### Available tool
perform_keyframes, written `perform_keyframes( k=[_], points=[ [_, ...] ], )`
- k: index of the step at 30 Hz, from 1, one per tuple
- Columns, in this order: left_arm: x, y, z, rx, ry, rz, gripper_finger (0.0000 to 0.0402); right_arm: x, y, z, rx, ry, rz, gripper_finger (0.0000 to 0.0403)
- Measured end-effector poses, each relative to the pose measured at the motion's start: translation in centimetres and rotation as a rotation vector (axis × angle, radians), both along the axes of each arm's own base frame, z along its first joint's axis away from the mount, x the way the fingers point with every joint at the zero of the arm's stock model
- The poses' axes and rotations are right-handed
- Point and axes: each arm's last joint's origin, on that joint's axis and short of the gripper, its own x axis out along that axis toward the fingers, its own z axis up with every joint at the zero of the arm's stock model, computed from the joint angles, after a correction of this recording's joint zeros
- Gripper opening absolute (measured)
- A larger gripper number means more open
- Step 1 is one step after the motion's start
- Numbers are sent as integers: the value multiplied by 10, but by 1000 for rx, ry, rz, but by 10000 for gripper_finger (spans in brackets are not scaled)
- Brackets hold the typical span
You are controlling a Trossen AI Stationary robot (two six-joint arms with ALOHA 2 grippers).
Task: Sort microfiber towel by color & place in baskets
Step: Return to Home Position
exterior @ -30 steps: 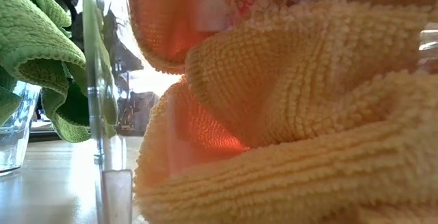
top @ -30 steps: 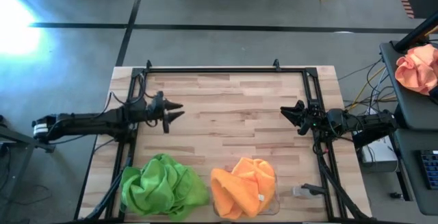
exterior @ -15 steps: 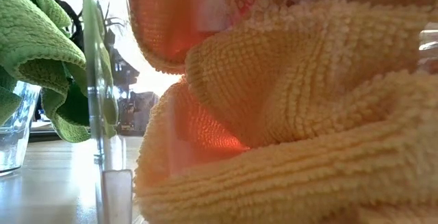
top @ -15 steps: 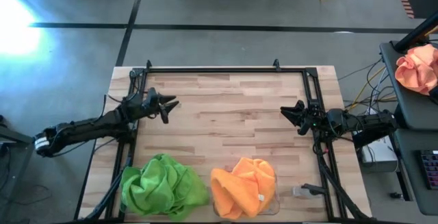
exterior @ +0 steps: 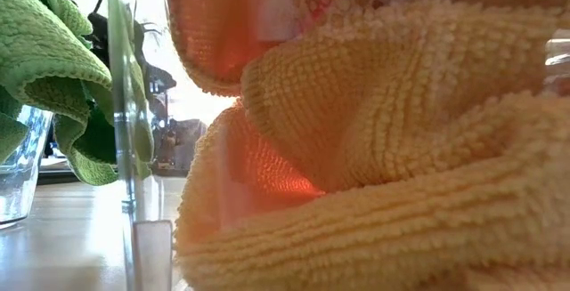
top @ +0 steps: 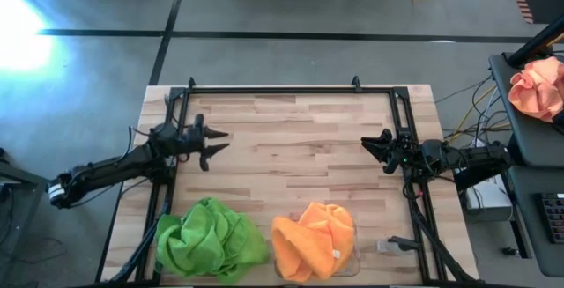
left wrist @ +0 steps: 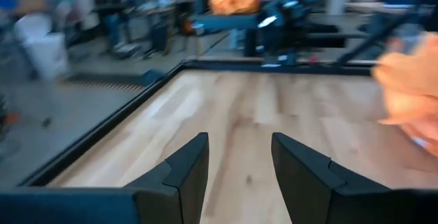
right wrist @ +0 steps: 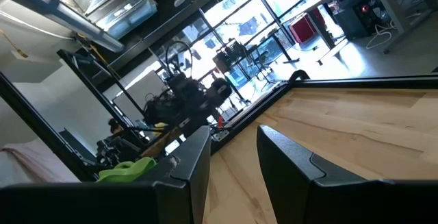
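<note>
High view first, from the left of the frame. I see the left claw (top: pixel 218 142) over the left edge of the desk (top: pixel 291 121), at mid-height in the picture, pointing toward the centre. Its fingers stand apart with nothing between them. The left wrist view confirms it: a clear gap between the two dark fingers (left wrist: pixel 185 176), with only bare wood beyond.

At lower left, the green towels (top: pixel 211 238) lie in a crumpled heap that hides nearly all of the left basket (exterior: pixel 20 180). I only make out its clear wall in the low view, with green cloth hanging over the rim.

Just right of them, at lower centre, the orange towels (top: pixel 310 240) are piled in the right basket (top: pixel 353 235). Its clear corner shows past the cloth. The two piles sit near each other but apart.

At the right edge of the desk, mid-height, the right claw (top: pixel 372 146) points inward, well apart from both baskets. Its fingers are narrowly parted and it is holding nothing.

At the far upper right, off the desk, a peach cloth bundle (top: pixel 538 85) lies on a dark stand.
</note>
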Motion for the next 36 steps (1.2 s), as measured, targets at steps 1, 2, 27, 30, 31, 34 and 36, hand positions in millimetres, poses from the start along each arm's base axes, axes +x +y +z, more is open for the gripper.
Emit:
perform_keyframes(
  k=[1, 2, 27, 30, 31, 34, 36],
  points=[
    [0, -1, 1, 23, -6, -31, 145, 0, 0, 0, 0, 0, 0, 114],
    [-1, -2, 2, 43, -14, -61, 145, 0, 0, 0, 0, 0, 0, 114],
    [-15, -18, 18, 160, -198, -305, 145, 0, 0, 0, 0, 0, 0, 114],
    [-18, -19, 21, 158, -231, -306, 145, 0, 0, 0, 0, 0, 0, 114],
    [-20, -20, 22, 158, -243, -307, 145, 0, 0, 0, 0, 0, 0, 114],
    [-23, -22, 23, 148, -264, -309, 145, 0, 0, 0, 0, 0, 0, 114],
    [-23, -22, 23, 129, -265, -311, 145, 0, 0, 0, 0, 0, 0, 114]
  ],
)
